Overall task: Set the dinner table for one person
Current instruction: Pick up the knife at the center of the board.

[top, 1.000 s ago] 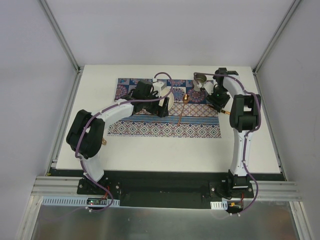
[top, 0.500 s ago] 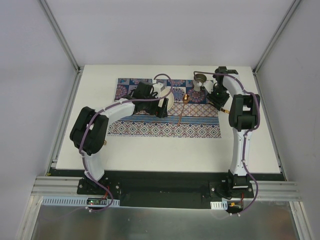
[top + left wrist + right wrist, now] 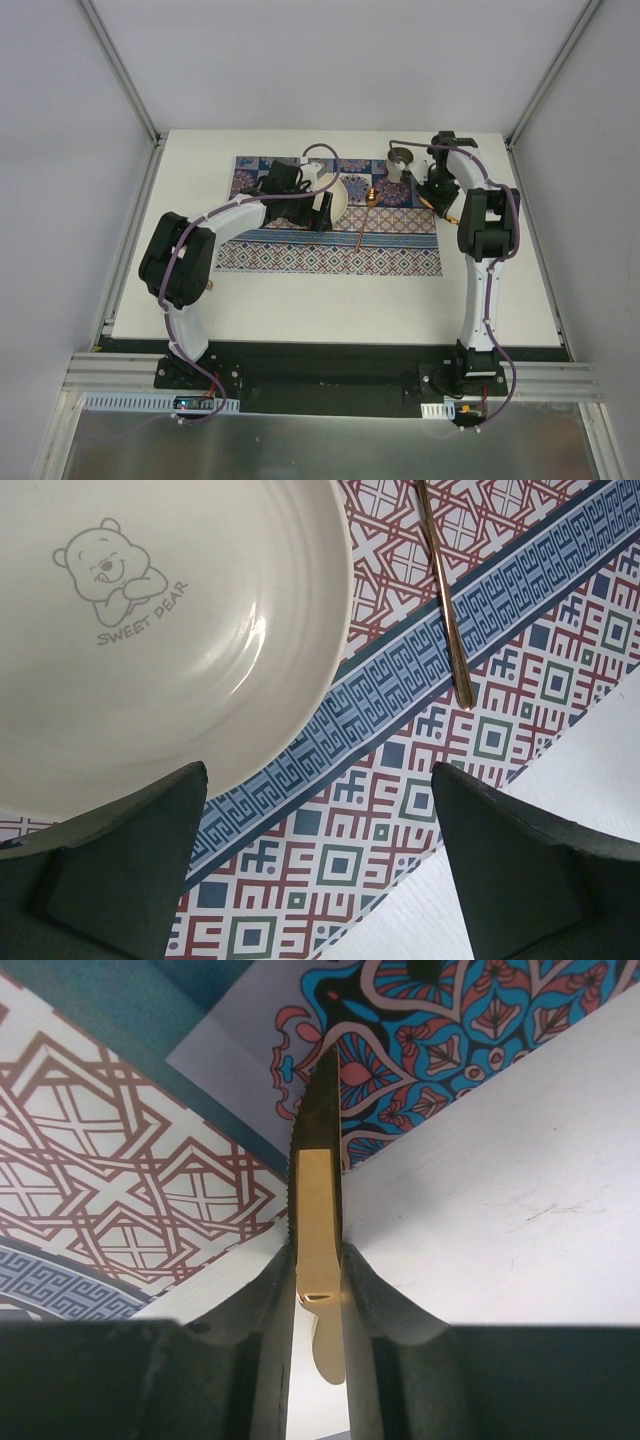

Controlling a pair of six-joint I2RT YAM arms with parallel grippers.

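The dinner table (image 3: 330,300) is a white top carrying a patterned placemat (image 3: 330,258). A cream plate (image 3: 338,195) with a bear print (image 3: 110,575) lies on the mat, and a gold spoon (image 3: 366,215) lies to its right. My left gripper (image 3: 322,208) hovers open over the plate's near rim, nothing between its fingers (image 3: 120,870). At the mat's right edge my right gripper (image 3: 437,195) is shut on a gold knife (image 3: 318,1200). Both pads press the serrated blade, and its tip points away over the mat's edge.
A metal cup (image 3: 402,158) stands at the mat's far right corner, just left of the right wrist. Aluminium rails frame the table, with grey walls on three sides. The spoon's handle (image 3: 445,610) runs across the mat near the plate.
The right gripper's fingers have drawn together onto the gold knife. The left arm has shifted slightly toward the far left over the plate, still open.
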